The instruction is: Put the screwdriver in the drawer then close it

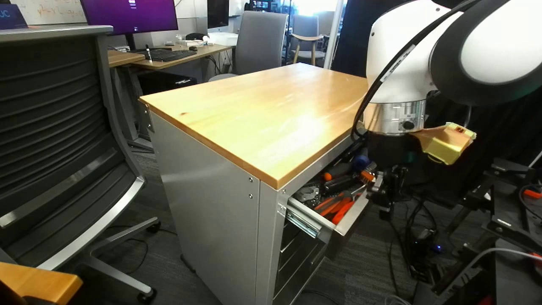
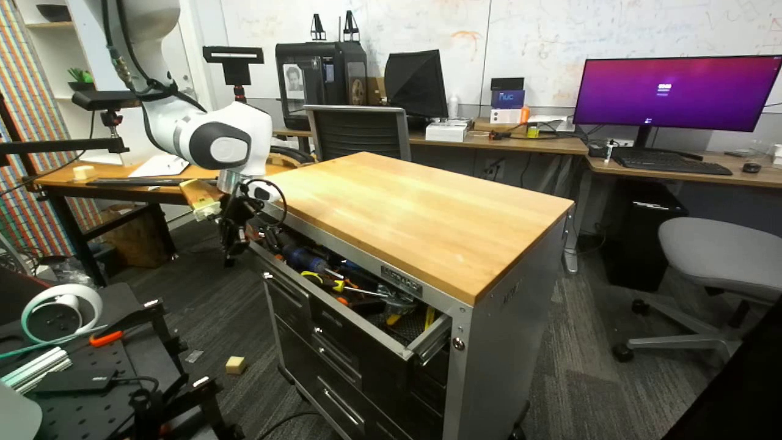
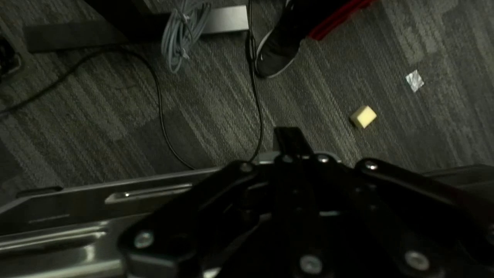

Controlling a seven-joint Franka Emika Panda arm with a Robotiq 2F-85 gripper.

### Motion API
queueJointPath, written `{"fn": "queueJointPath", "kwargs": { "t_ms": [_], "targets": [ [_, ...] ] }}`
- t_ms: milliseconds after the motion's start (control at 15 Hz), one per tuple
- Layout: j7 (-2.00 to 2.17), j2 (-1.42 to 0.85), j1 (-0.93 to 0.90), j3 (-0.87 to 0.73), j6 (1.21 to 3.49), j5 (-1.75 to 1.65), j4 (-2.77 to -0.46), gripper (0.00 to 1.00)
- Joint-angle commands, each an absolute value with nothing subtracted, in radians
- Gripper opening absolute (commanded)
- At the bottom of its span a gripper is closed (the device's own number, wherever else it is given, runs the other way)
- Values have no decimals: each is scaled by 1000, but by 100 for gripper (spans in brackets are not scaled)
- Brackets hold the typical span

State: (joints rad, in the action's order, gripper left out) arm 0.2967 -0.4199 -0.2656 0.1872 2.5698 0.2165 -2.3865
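Observation:
The drawer is pulled partly out of the grey cabinet, its rim showing in both exterior views (image 1: 353, 214) (image 2: 360, 313). It holds orange-handled tools (image 1: 338, 205), a blue-handled tool (image 2: 307, 259) and other dark tools. I cannot make out the small black screwdriver; none shows on the wooden tabletop (image 1: 254, 110), and it may be hidden among the tools. My gripper (image 1: 385, 212) points down just outside the drawer's front edge, near one end of it (image 2: 229, 260). In the wrist view its fingers (image 3: 291, 141) are together with nothing visible between them. I cannot tell whether it touches the drawer front.
Lower drawers (image 2: 339, 354) sit below, shut. A yellow block (image 2: 235, 365) lies on the floor, also in the wrist view (image 3: 363, 117). A person's shoe (image 3: 278, 54) and cables are on the floor there. A chair (image 1: 63, 127) stands beside the cabinet.

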Motion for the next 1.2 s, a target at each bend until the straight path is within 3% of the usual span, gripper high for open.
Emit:
{"fn": "queueJointPath", "kwargs": {
  "t_ms": [0,600,800,1133],
  "targets": [
    [339,-483,-301,166,2829,201,-2399,3],
    [409,-663,-670,-112,3452,287,-2466,3],
    [368,-721,-751,-134,3518,416,-2440,3],
    [319,-762,-849,-185,3439,519,-2348,3]
  ]
}}
